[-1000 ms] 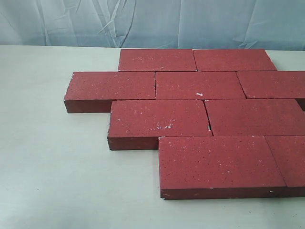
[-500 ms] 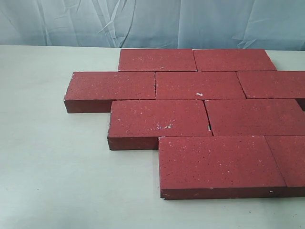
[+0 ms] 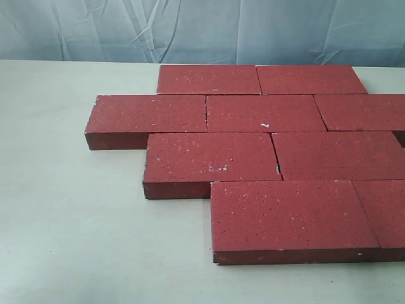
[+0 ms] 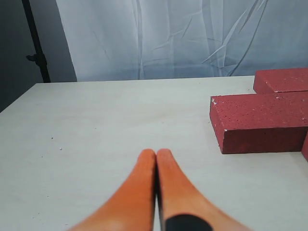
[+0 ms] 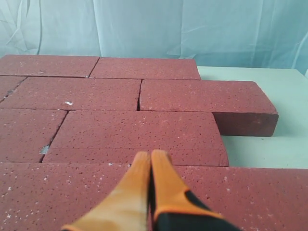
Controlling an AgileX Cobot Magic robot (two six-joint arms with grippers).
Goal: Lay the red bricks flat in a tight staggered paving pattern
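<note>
Several dark-red bricks (image 3: 266, 113) lie flat on the pale table (image 3: 69, 221) in four staggered rows, edges touching; the nearest row's brick (image 3: 291, 215) sits at the front right. Neither gripper shows in the exterior view. In the left wrist view my left gripper (image 4: 156, 153) is shut with nothing in it, over bare table, apart from the end brick (image 4: 262, 122) of a row. In the right wrist view my right gripper (image 5: 150, 155) is shut and empty, hovering above the top faces of the bricks (image 5: 139, 132).
A wrinkled pale-blue cloth backdrop (image 3: 202, 28) hangs behind the table. A dark stand pole (image 4: 36, 43) rises beyond the table's far corner in the left wrist view. Bare table surface lies left of and in front of the bricks.
</note>
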